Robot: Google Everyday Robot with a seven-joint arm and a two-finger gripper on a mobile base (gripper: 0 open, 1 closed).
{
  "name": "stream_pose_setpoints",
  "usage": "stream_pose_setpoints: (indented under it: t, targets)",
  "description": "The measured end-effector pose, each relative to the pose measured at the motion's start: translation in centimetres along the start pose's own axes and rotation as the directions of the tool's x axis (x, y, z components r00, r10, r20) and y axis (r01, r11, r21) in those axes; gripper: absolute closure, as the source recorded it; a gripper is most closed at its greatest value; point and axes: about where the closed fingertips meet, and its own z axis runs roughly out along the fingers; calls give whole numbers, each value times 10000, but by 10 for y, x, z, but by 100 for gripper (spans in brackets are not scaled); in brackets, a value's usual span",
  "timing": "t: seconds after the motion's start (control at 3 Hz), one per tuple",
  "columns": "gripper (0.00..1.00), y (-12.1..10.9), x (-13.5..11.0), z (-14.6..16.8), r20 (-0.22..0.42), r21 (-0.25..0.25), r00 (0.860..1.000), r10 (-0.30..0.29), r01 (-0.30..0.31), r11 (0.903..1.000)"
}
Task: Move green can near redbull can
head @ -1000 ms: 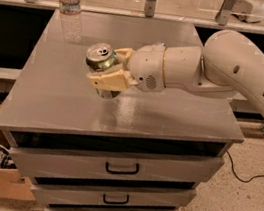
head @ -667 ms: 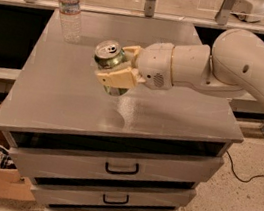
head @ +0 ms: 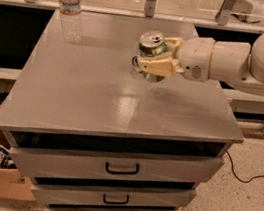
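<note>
The green can [head: 151, 43], with green and white sides and a silver top, is held in my gripper [head: 149, 54] just above the grey tabletop [head: 88, 95], toward the back middle. The tan fingers [head: 155, 65] are shut around the can's sides. The white arm [head: 241, 63] reaches in from the right. The redbull can shows only in part, just left of the green can; the rest is hidden behind my gripper.
A clear plastic water bottle [head: 70, 11] stands at the table's back left corner. Below the top is a cabinet with drawers [head: 121, 169]. A cardboard box [head: 0, 175] sits on the floor at the left. A railing runs behind the table.
My gripper has carried the green can to the right and slightly toward the back over the tabletop. The water bottle has not moved.
</note>
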Motion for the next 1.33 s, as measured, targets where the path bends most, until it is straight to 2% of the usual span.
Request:
stream_pose_setpoints:
  t: [0.33,1.0,1.33]
  targets:
    - [100,-44,20,-12,266,566,9996,52,-67,9984]
    - [100,-111,58,-10,597,1129,9975,365,-431,9927]
    - [83,-132,69,-9,823,1456,9932,818,-932,9850]
